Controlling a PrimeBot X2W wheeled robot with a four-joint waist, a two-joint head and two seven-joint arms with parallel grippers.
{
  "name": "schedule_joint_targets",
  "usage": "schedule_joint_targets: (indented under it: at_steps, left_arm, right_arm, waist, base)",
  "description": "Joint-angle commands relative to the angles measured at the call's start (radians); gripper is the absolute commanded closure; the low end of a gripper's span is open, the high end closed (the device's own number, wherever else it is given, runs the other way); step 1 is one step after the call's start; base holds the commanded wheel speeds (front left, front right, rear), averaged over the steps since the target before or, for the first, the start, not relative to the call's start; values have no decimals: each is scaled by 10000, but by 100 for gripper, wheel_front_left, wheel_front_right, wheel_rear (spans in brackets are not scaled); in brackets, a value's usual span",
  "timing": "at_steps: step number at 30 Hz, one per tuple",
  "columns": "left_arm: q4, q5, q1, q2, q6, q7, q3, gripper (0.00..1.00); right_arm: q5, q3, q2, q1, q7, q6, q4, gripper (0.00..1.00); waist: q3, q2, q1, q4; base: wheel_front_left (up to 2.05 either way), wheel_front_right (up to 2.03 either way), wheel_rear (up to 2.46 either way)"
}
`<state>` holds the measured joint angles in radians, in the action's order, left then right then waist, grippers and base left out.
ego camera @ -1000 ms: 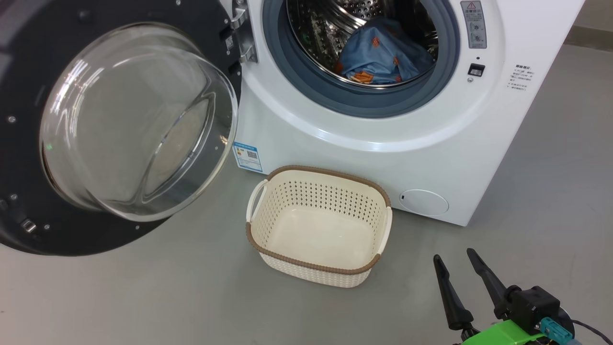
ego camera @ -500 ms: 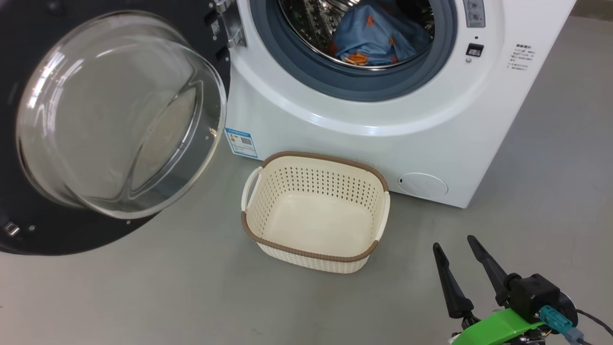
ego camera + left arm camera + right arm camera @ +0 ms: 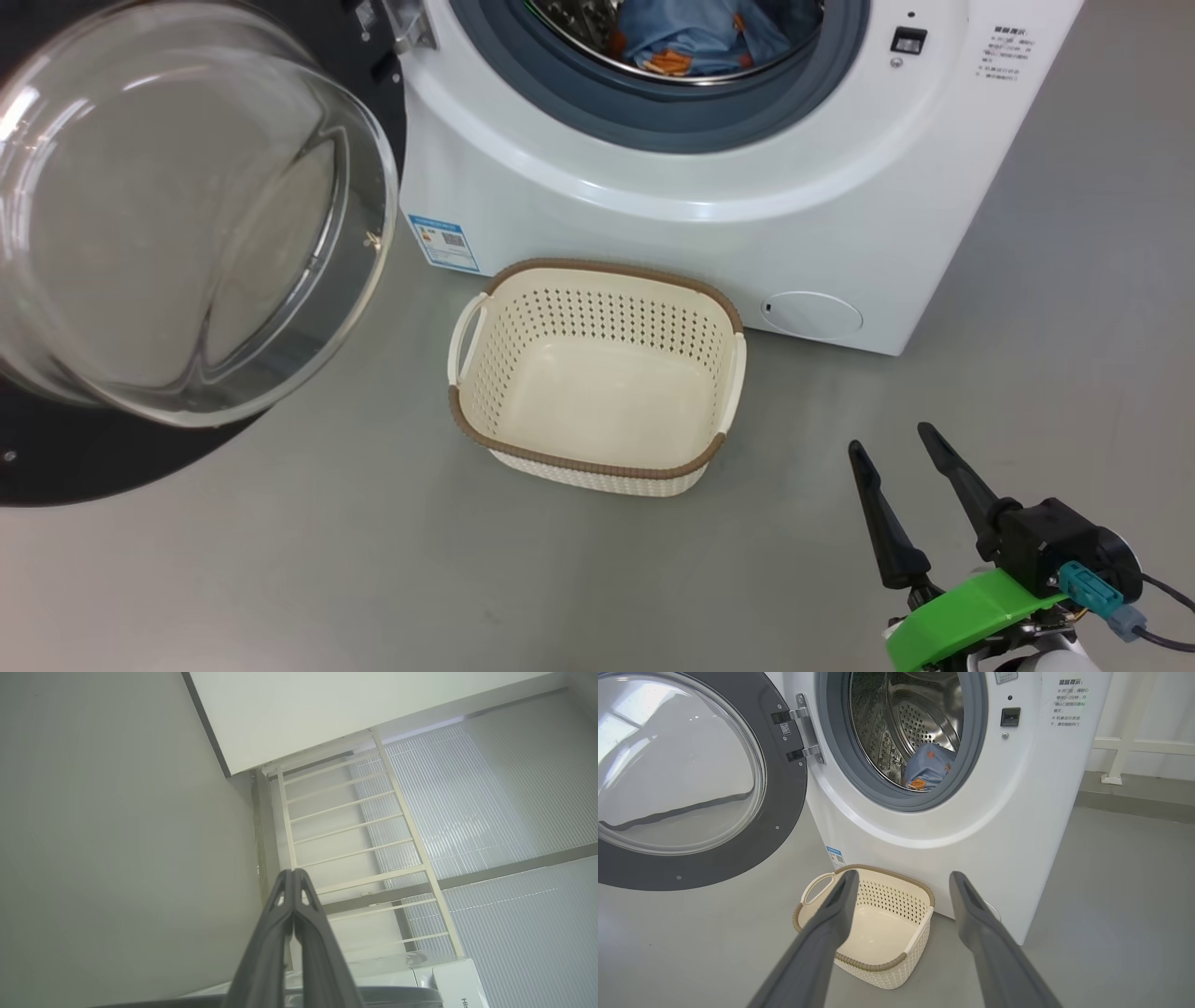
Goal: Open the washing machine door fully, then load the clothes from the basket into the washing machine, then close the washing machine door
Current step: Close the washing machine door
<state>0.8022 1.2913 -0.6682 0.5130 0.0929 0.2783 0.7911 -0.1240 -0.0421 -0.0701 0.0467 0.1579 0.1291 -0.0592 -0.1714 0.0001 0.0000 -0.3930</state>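
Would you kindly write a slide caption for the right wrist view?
Open right gripper faces the empty basket; the clothes sit inside the washing machine, the washing machine door wide open.

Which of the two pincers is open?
The right pincer: its fingers stand wide apart with nothing between them. The left pincer has its fingers pressed together, holding nothing.

Tapered black jaws, green wrist bracket (image 3: 963,614) (teal connector (image 3: 1083,585))

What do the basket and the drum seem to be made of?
The basket looks like matte cream plastic, judging by its moulded holes. The drum seems polished steel: shiny, reflective, perforated.
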Motion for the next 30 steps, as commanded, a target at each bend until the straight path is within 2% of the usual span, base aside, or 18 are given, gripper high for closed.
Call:
schedule_joint_targets:
  at_steps: [1,10,16,30]
  left_arm:
    - [-106,88,-194,810,101,134,130,100]
    - [704,218,-347,983,298,376,10,100]
    - [896,336,-362,898,360,461,-83,100]
    - [347,737,11,719,376,1469,-535,100]
  right_arm:
    - [97,-258,-64,363,-58,16,316,0]
    - [202,-254,-174,464,-339,16,633,0]
    - [267,-215,-202,461,-458,16,809,0]
    - [375,-218,-104,492,-521,16,890,0]
  waist:
    - [-126,-1,0,92]
    - [-467,-1,0,322]
    - [-608,-1,0,424]
    - [-770,-1,0,432]
  base:
    - [0,0,0]
    - [0,0,0]
    - [0,0,0]
    - [0,0,0]
